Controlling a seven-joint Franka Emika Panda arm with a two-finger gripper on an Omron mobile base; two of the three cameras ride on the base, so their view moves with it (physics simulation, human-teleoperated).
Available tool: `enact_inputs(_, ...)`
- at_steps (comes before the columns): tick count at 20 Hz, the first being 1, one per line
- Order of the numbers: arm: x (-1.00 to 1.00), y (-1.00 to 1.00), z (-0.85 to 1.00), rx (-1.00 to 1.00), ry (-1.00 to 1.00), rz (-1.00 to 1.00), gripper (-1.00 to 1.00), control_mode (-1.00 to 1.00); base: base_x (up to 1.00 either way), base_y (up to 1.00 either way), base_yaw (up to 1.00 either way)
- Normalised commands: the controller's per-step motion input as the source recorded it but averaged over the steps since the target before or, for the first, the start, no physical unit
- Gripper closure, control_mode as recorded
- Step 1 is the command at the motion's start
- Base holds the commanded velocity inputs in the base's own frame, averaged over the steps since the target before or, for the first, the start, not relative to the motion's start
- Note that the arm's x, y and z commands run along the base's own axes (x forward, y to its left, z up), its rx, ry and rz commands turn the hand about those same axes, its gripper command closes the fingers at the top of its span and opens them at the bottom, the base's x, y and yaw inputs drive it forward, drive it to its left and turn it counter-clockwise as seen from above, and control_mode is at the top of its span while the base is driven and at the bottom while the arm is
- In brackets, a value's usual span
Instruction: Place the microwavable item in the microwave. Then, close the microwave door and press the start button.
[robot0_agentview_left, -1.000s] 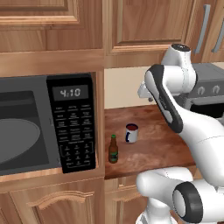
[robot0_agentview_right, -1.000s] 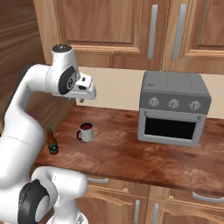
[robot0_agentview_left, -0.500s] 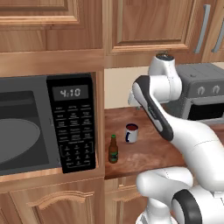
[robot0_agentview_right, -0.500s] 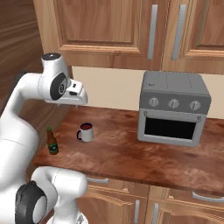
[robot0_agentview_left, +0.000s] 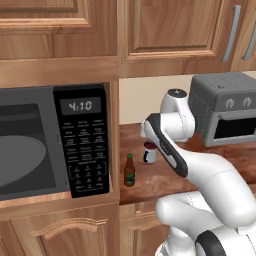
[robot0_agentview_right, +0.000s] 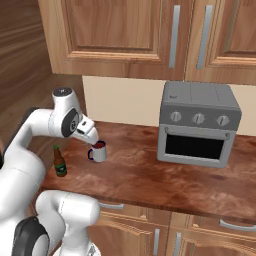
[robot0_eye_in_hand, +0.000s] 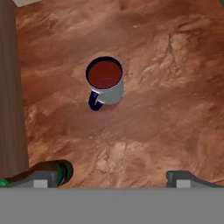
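The small white mug (robot0_eye_in_hand: 105, 81), dark red inside with a blue handle, stands upright on the brown counter. It appears past my arm as the mug (robot0_agentview_left: 149, 152) and beside my hand as the mug (robot0_agentview_right: 99, 151). My gripper (robot0_eye_in_hand: 111, 179) is open and hangs above the mug, a little to its side, holding nothing; from the right base it is the gripper (robot0_agentview_right: 91, 134). The black microwave (robot0_agentview_left: 87, 145) sits at the left with its grey turntable (robot0_agentview_left: 20, 160) showing in the cavity. Its door is out of view.
A brown bottle with a green label (robot0_agentview_left: 129, 171) stands between the microwave and the mug, and its base is close to my left fingertip. A grey toaster oven (robot0_agentview_right: 197, 125) sits at the right of the counter. Wooden cabinets hang overhead.
My arm has swung left and come down, and the hand has tipped downward, bringing the gripper from high over the counter to just above the mug. The mug and bottle have not moved.
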Motion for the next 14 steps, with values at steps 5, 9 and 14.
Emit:
enact_inputs(5, 0.14, 0.18, -0.33, 0.02, 0.01, -0.24, -1.00, -1.00, 0.00, 0.00, 0.00)
enact_inputs(9, 0.22, 0.05, -0.11, 0.00, 0.10, -0.10, -1.00, -1.00, 0.00, 0.00, 0.00)
enact_inputs(14, 0.15, 0.01, -0.10, 0.00, 0.10, -0.01, -1.00, -1.00, 0.00, 0.00, 0.00)
